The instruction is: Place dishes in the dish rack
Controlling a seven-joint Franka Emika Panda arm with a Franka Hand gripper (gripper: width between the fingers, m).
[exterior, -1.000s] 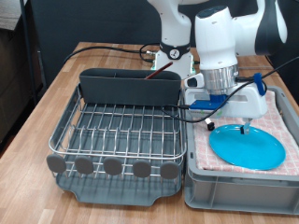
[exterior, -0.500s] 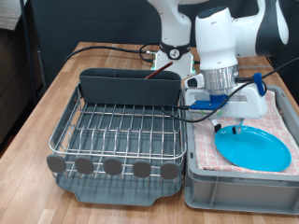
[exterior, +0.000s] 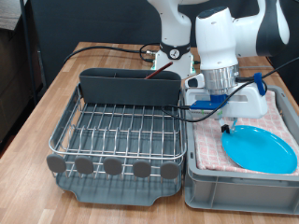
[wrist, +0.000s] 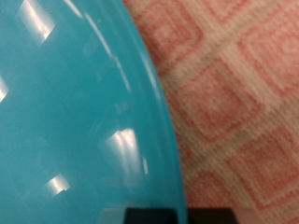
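The bright-blue plate (exterior: 263, 149) lies flat on the pink-and-white checked cloth (exterior: 280, 117) in the light grey bin (exterior: 234, 185) at the exterior view's right. My gripper (exterior: 227, 127) reaches down to the plate's left rim, its fingertips at the edge. The wrist view is filled by the plate (wrist: 65, 112) and the cloth (wrist: 243, 103), with a dark fingertip (wrist: 154, 216) at the plate's rim. The dish rack (exterior: 117, 131) stands to the left of the bin, and no dishes show on its wire grid. The mug is out of view, and the wooden spoon's handle sticks up from the rack's back compartment.
The rack's tall grey back compartment (exterior: 129, 87) stands just left of the arm. Black cables (exterior: 121, 47) run across the wooden table (exterior: 56, 93) behind the rack. The bin's wall (exterior: 192, 159) lies close against the rack's right side.
The blue plate has slid towards the exterior view's right across the cloth, away from the rack. The gripper stays at its left rim.
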